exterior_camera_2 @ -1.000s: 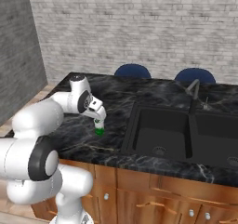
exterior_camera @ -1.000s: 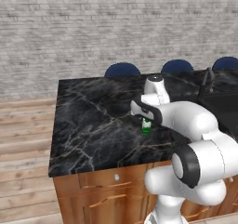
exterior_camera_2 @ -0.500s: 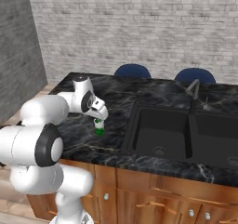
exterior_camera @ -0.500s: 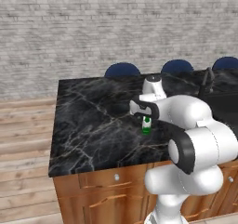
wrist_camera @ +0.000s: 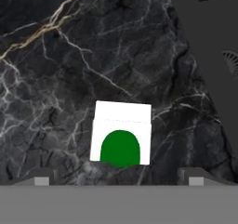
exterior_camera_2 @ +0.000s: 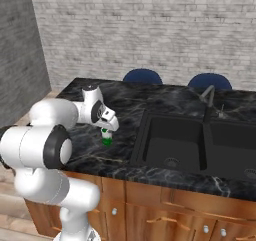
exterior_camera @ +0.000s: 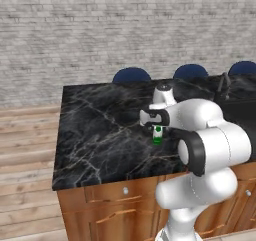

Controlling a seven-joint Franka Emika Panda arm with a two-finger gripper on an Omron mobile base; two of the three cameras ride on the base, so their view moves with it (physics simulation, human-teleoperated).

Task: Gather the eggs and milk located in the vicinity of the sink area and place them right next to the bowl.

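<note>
The milk [exterior_camera: 157, 135], a small white carton with a green lower part, stands upright on the black marble counter just left of the sink [exterior_camera_2: 190, 140]. My gripper [exterior_camera: 157, 126] hangs right above the carton, pointing down. In the hand view the milk [wrist_camera: 122, 134] sits centred between the two fingertips [wrist_camera: 42, 179], which stand wider apart than the carton and do not touch it. The gripper [wrist_camera: 118, 179] is open. In the right base view the gripper [exterior_camera_2: 107, 128] sits over the milk [exterior_camera_2: 106, 137]. The eggs and the bowl are out of view.
The sink's dark faucet [exterior_camera_2: 207, 97] rises behind the basins. A basin edge and drain [wrist_camera: 230, 58] lie close to the carton on one side. Blue chair backs [exterior_camera: 131, 75] stand behind the counter. The counter's left edge [exterior_camera: 59, 135] drops to a wooden floor.
The arm's elbow has swung in closer behind the hand. The hand has stayed over the milk with its jaws open. The carton has not moved.
</note>
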